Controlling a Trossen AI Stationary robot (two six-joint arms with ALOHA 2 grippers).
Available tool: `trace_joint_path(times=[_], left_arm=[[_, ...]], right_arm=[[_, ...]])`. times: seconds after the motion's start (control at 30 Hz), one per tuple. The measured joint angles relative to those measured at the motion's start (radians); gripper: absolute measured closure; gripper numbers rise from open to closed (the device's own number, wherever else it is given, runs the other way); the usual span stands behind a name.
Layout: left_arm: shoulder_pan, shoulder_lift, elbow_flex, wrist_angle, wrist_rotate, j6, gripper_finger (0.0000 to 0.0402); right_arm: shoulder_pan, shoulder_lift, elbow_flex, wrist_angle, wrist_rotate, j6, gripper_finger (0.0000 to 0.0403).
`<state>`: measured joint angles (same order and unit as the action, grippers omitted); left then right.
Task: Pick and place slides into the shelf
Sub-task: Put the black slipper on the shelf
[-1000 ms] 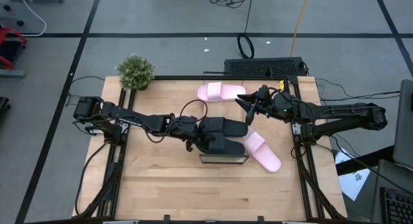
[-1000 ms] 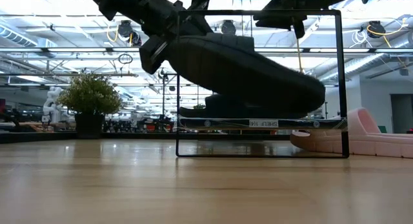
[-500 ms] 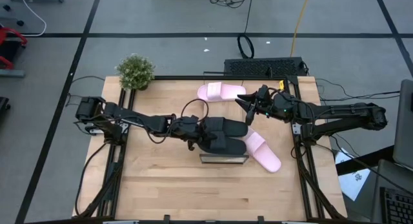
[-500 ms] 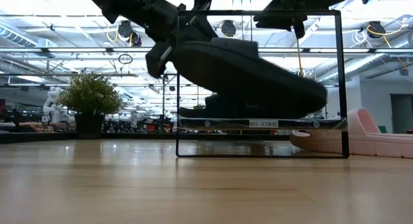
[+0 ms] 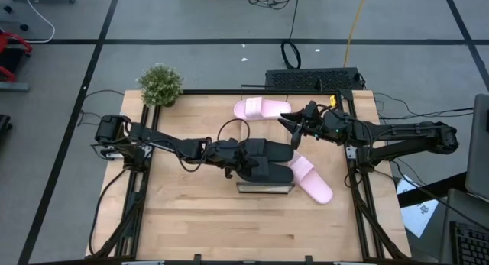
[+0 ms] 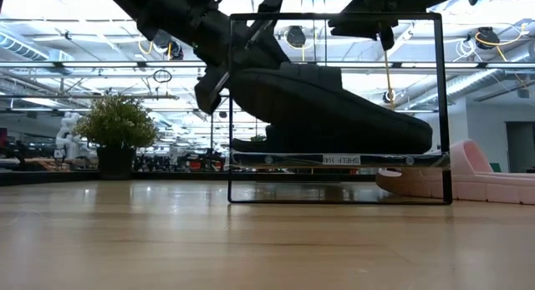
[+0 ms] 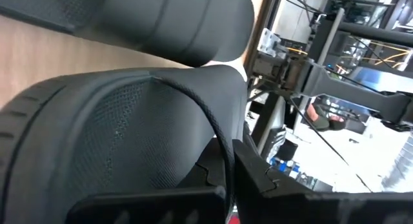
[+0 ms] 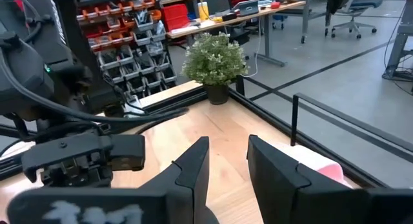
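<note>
The left hand (image 5: 233,153) was clenched on a black slide (image 6: 326,106), which was being held tilted above the shelf (image 6: 334,160), its toe end raised and its heel end low near the shelf's right end. In the low view the slide was seen inside the shelf's thin metal frame, not yet lying flat. In the left wrist view the strap of the held slide (image 7: 122,121) filled most of the picture, with a second black slide (image 7: 142,17) lying just beyond it.

That second black slide (image 5: 263,147) appeared already to be resting on the shelf (image 5: 264,187), close beside the one being carried; the exact contact between the two could not be told from above.

The right hand (image 5: 294,124) was held over the counter (image 5: 191,219) near its far right side, fingers (image 8: 193,166) parted with nothing seen between them, between the two pink slides. It was judged to be waiting.

One pink slide (image 5: 261,108) lay on the counter near its far edge, well apart from the shelf. The other pink slide (image 5: 312,179) lay on the counter just beside the shelf's right end, and was seen in the low view as well (image 6: 485,177).

A small potted plant (image 5: 160,85) stood at the counter's far left corner.

The task was judged to be roughly midway: one black slide seemingly placed, the second being set down, and both pink slides left to be picked up and placed.
</note>
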<state>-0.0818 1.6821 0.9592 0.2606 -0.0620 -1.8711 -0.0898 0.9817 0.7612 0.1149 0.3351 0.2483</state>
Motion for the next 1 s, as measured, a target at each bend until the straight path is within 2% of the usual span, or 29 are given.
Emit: trace_joint_path(times=[0.23, 0.53, 1.0], left_arm=[[-0.009, 0.0, -0.005, -0.028, 0.002, 0.003, 0.04], [-0.017, 0.0, -0.005, -0.042, -0.009, 0.003, 0.0378], [-0.034, 0.0, -0.006, 0.003, -0.01, 0.004, 0.0376]], right_arm=[[0.0, 0.0, 0.0, 0.0, 0.0, 0.0, 0.0308], [0.0, 0.0, 0.0, 0.0, 0.0, -0.003, 0.0308], [0.0, 0.0, 0.0, 0.0, -0.001, -0.003, 0.0308]])
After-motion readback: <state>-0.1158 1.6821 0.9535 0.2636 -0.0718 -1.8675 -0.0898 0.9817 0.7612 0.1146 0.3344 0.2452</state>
